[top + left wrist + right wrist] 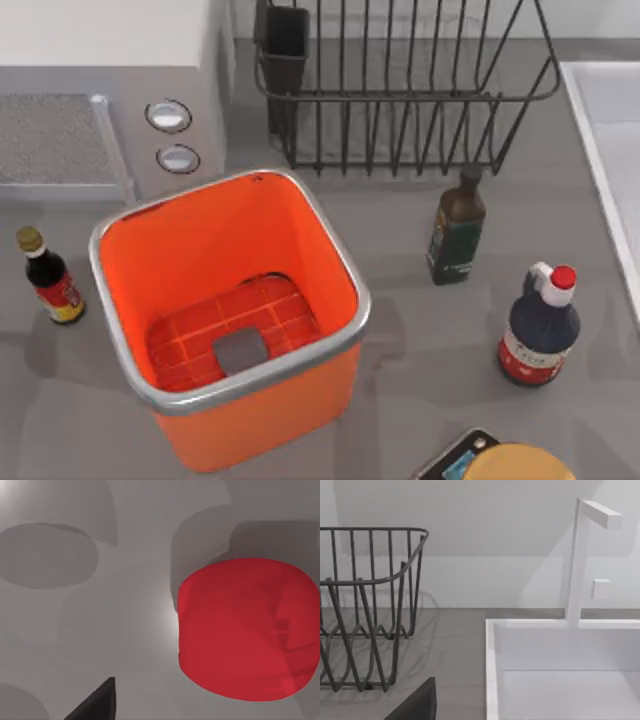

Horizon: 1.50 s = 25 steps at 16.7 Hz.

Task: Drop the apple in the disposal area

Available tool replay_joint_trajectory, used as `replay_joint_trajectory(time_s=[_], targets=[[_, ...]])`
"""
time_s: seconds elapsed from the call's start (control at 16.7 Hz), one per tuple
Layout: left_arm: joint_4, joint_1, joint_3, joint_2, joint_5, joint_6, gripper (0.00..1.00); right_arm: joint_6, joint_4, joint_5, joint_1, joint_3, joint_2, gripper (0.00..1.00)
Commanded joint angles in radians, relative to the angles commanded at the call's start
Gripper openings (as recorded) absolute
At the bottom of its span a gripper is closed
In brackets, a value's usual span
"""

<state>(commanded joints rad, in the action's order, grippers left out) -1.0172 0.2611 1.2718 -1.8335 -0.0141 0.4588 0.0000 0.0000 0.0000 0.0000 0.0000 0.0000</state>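
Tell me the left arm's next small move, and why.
Probably ease the left gripper over the apple and centre on it: the fruit sits on the table off to the gripper's side, ungrasped, and the disposal area is empty.

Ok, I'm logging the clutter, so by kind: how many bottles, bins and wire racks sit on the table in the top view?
Bottles: 3 (left, middle, right)
Orange bin: 1
Wire rack: 1
Total: 5

One dark fingertip [97, 702] of the left gripper pokes into the left wrist view. One dark fingertip [417, 702] of the right gripper pokes into the right wrist view.
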Motion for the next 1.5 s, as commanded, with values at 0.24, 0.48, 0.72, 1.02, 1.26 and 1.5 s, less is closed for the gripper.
replay_joint_trajectory(time_s=[0.24,0.48,0.72,1.02,1.26,1.5], targets=[[-0.002,0.000,0.004,-0.003,0.000,0.001,1.00,0.000,0.000,0.000,0.000,0.000,0.000,1.00],[0.024,-0.002,-0.028,-0.003,0.000,-0.002,1.00,0.000,0.000,0.000,0.000,0.000,0.000,1.00],[0.152,0.006,-0.123,-0.035,-0.001,0.004,1.00,0.000,0.000,0.000,0.000,0.000,0.000,1.00],[0.262,0.006,-0.151,-0.113,0.000,0.008,1.00,0.000,0.000,0.000,0.000,0.000,0.000,1.00],[0.264,0.005,-0.147,-0.118,0.001,0.007,1.00,0.000,0.000,0.000,0.000,0.000,0.000,1.00],[0.264,0.005,-0.147,-0.118,0.001,0.007,0.70,0.000,0.000,0.000,0.000,0.000,0.000,1.00]])
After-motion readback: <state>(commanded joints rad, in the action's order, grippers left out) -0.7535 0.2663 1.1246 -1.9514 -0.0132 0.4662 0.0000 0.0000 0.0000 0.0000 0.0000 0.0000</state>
